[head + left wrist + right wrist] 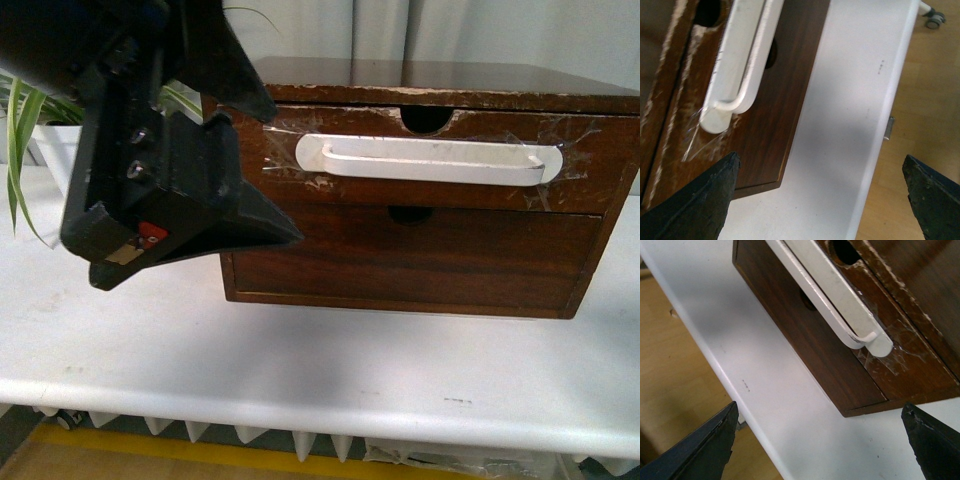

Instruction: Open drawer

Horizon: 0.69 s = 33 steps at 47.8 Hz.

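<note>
1. Right now the white table (400,390) is filling the lower half of the front view and carrying the dark wooden chest (600,100) at centre-right. A plant (20,130) is showing at the far left edge.
2. The drawer (600,165) is sitting as the upper of the two fronts, above the plain lower front (420,265). It is looking shut, roughly flush with that front, though this is a judgement.
3. The left gripper (285,172) is looming in the upper left of the front view with its fingers spread wide. One finger is lying above the handle's level and one below, and neither is touching anything.
4. The white handle (430,160) is running left to right across the drawer front under tape, below the half-round notch (427,120). Its near end is lying just right of the left gripper's gap.
5. In the left wrist view the handle's end is sitting ahead of the fingertips (715,195), in the upper left of the frame and off-centre.
6. The right gripper (820,410) is also hanging with its fingers apart and empty, with the handle's other end at upper right of its own view. It is not appearing in the front view.
7. The left arm is looking nearer to me. It is needing to go forward so that the fingers bracket the bar across its long axis.
</note>
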Each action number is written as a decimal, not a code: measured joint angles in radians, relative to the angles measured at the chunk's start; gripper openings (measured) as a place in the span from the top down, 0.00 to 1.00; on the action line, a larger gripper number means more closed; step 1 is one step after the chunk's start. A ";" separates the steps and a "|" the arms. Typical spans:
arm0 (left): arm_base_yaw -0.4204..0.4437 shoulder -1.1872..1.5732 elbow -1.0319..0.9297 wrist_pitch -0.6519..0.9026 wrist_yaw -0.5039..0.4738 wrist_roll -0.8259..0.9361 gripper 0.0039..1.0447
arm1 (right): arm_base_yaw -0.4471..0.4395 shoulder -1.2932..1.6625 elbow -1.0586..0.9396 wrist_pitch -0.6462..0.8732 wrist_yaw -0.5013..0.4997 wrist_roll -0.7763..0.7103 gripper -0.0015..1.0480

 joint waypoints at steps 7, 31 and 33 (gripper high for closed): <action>-0.026 0.076 0.091 -0.082 0.012 0.060 0.06 | 0.026 0.061 0.040 -0.027 0.023 -0.059 0.09; -0.055 0.294 0.356 -0.172 0.058 0.082 0.06 | 0.094 0.208 0.126 0.000 0.056 -0.106 0.09; -0.055 0.317 0.379 -0.180 0.066 0.082 0.06 | 0.099 0.223 0.136 0.004 0.059 -0.107 0.09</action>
